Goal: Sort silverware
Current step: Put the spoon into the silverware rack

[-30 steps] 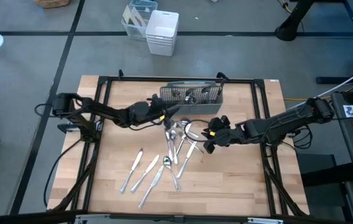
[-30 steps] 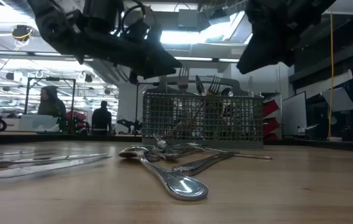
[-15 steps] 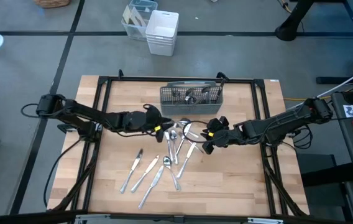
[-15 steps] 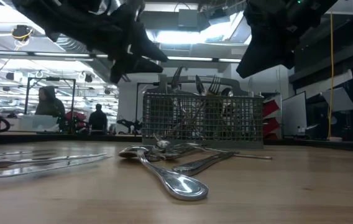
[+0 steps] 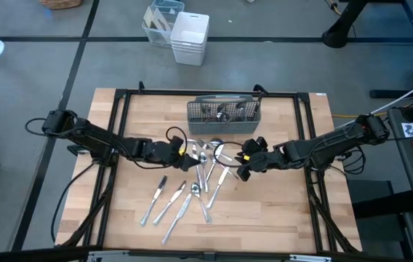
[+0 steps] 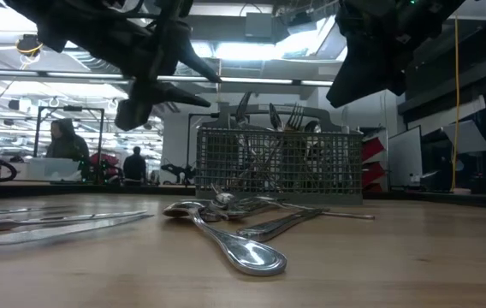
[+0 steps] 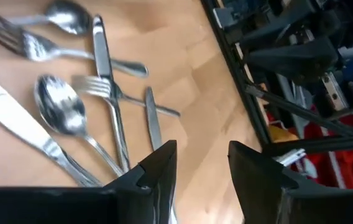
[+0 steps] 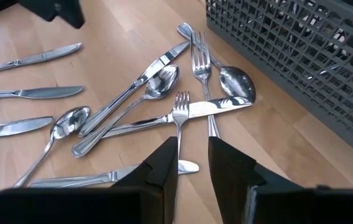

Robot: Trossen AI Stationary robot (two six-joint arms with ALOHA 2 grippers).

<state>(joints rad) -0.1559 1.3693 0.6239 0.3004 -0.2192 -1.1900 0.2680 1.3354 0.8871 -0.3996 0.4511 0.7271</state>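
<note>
Silverware [image 5: 203, 171] loose mid-table | caddy [image 5: 224, 110] behind, part-filled | left gripper [image 5: 185, 151] open, empty | right gripper [image 5: 241, 161] parted, empty | bins [image 5: 189, 36] beyond table

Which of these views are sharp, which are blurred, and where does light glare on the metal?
High view: evenly lit and sharp, soft shadows under the arms. Low view: the near spoon is crisp with bright glints; the arms overhead are dark silhouettes against bright ceiling lights. Left wrist view: motion-blurred, the silverware smeared. Right wrist view: sharp, the table knife mirrors the light.
</note>
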